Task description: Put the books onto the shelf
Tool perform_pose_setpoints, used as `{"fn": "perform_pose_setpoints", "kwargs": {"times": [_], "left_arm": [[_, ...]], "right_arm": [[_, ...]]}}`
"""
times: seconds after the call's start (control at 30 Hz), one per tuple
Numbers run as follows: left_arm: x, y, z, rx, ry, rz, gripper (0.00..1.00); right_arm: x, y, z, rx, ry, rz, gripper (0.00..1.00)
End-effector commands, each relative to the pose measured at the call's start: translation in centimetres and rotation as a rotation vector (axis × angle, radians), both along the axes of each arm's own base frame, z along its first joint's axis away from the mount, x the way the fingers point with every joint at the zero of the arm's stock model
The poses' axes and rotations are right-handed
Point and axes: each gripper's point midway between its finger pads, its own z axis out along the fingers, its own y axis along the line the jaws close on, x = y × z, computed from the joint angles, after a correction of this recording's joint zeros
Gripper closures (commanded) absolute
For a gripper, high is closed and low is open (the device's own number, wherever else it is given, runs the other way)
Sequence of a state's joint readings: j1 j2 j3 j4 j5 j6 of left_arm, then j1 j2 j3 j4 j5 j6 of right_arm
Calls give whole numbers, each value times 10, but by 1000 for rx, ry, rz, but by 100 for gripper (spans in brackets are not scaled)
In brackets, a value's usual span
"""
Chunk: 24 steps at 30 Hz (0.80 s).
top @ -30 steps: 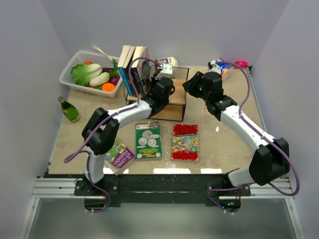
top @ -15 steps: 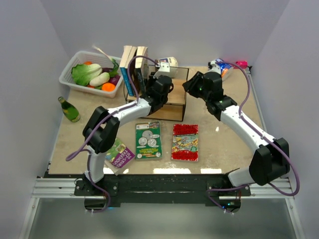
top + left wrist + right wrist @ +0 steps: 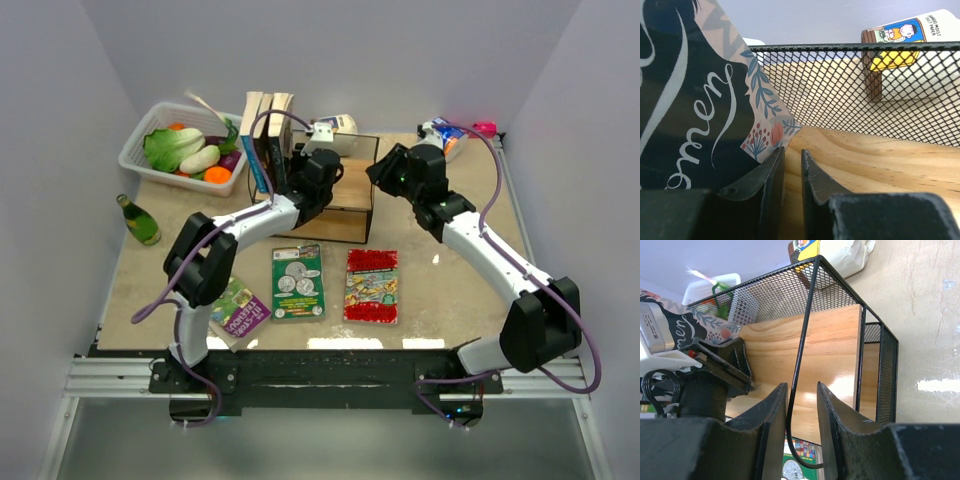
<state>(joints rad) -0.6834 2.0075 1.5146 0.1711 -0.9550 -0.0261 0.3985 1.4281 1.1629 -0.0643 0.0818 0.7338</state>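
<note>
Standing upright at the left end of the shelf [image 3: 352, 215] are three books [image 3: 268, 130]; a green book [image 3: 298, 282], a red book [image 3: 372, 285] and a purple-and-green book [image 3: 240, 310] lie flat on the table [image 3: 450, 290]. Left gripper [image 3: 792, 152]: fingers narrowly apart, nothing between them, one against the dark book [image 3: 690, 110]. Right gripper [image 3: 802, 390]: fingers apart, straddling the shelf's wire frame without pinching it.

- White basket [image 3: 138, 128] on the tan table [image 3: 440, 290], holding leafy greens [image 3: 172, 147], a white radish [image 3: 200, 159], an orange piece [image 3: 217, 175].
- Green bottle [image 3: 140, 220], green-capped, just in front of the basket.
- Moist-paper pack [image 3: 338, 126] to the basket's right, apart from it.
- Blue-and-white pack [image 3: 443, 133] and pink item [image 3: 484, 128], side by side, far to the basket's right.
</note>
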Motion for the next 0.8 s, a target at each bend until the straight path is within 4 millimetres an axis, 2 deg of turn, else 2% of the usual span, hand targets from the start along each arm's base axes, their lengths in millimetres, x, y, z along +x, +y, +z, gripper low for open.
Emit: {"fn": "perform_pose_setpoints", "kwargs": {"times": [0.0, 0.47, 0.63, 0.77], "left_arm": [[-5, 30, 10, 3, -7, 97, 75], [-16, 45, 23, -19, -26, 101, 75], [-20, 36, 32, -89, -42, 40, 73], [-27, 21, 54, -171, -84, -58, 71]], "right_arm": [[5, 3, 11, 15, -30, 3, 67], [3, 2, 10, 16, -30, 3, 67], [4, 2, 11, 19, -30, 4, 66], [4, 3, 10, 18, -30, 6, 66]]}}
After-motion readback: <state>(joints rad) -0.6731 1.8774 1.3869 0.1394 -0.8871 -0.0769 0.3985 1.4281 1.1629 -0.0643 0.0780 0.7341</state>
